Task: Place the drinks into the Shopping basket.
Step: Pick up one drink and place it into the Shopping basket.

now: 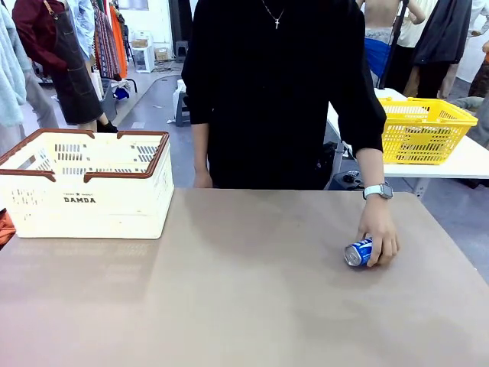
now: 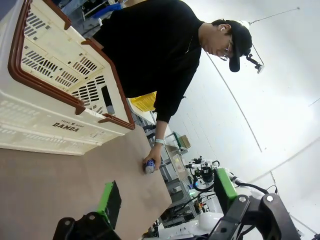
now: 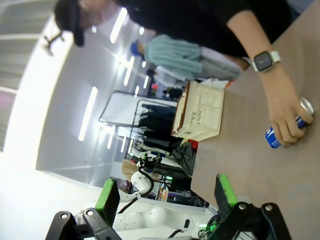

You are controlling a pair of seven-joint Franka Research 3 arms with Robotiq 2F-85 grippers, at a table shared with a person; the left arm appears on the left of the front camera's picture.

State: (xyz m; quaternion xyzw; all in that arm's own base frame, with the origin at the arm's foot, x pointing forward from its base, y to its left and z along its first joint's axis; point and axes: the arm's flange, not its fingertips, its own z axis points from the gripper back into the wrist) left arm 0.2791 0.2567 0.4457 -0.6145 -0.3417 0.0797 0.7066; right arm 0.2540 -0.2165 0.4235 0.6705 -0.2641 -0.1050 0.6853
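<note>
Person's hand on blue-white slim can, right tabletop. Left gripper, right gripper spread, empty. Next, likely: carry can to cream slotted basket, left.

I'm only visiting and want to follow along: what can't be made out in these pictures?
Can: front view, the person's hand covers most of it, so its label is unreadable; left wrist view, too small.
Basket floor: hidden behind its near wall in the front and left wrist views, so its contents are unknown.
Small print above "DAMDA": front view, too small.
</note>
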